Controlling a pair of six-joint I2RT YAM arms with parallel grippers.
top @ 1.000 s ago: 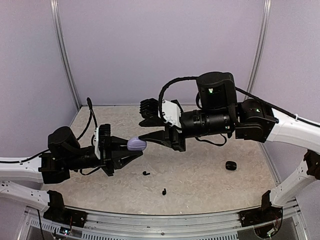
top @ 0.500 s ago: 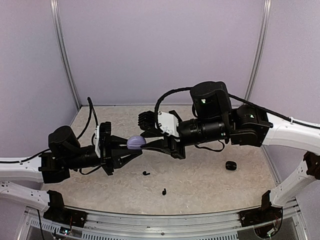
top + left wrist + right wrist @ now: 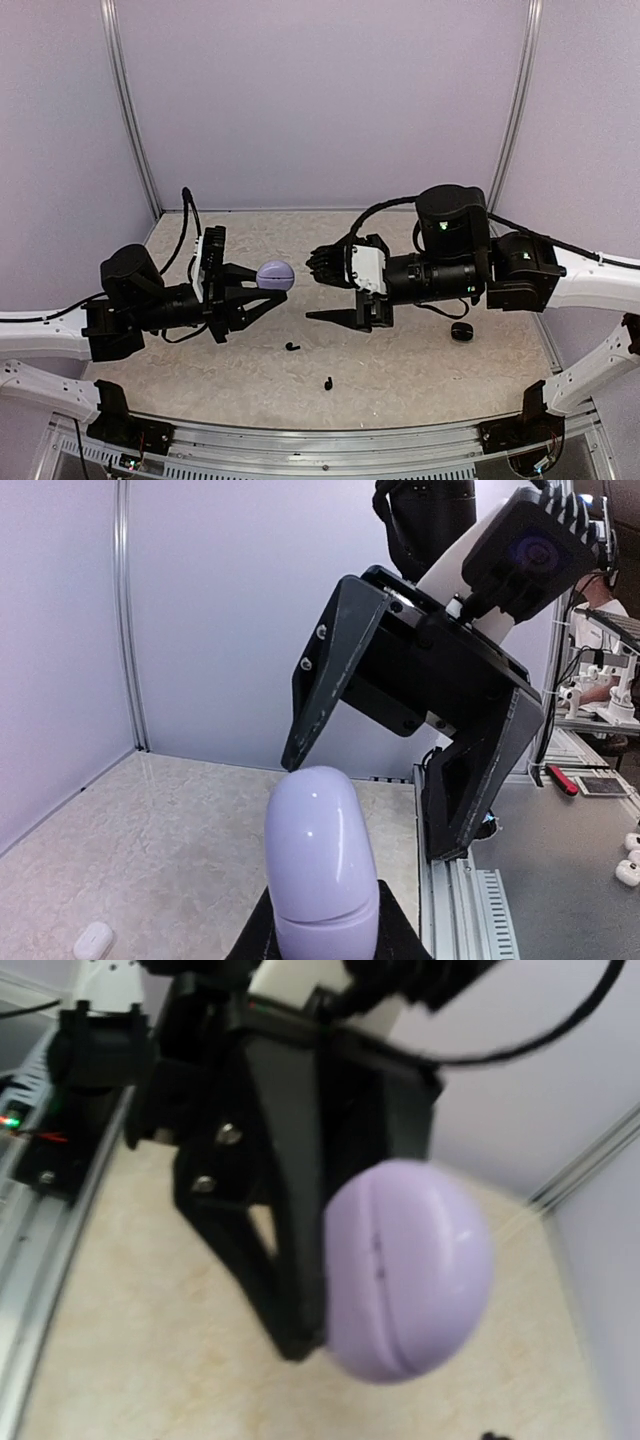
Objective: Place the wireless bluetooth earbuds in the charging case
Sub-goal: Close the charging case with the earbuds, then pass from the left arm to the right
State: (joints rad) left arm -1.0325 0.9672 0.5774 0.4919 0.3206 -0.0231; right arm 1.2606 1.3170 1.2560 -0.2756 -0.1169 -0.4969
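Observation:
My left gripper [image 3: 268,283] is shut on a closed lavender charging case [image 3: 275,274], held above the table with its rounded end toward the right arm. The left wrist view shows the case [image 3: 320,865] upright between my fingers, its lid seam low down. My right gripper [image 3: 314,288] stands open just right of the case, not touching it; its dark fingers [image 3: 330,670] spread above and beside the case. The right wrist view faces the case [image 3: 410,1265]. Two black earbuds [image 3: 292,347] [image 3: 328,382] lie on the table below.
A black charging case [image 3: 461,331] sits on the table under the right arm. A white case [image 3: 93,940] lies on the table in the left wrist view. Metal rails run along the near edge [image 3: 330,440], with lilac walls behind and beside.
My right gripper has drawn back to the right off the lavender case and opened its jaws. The left gripper still holds the case, at about the same height.

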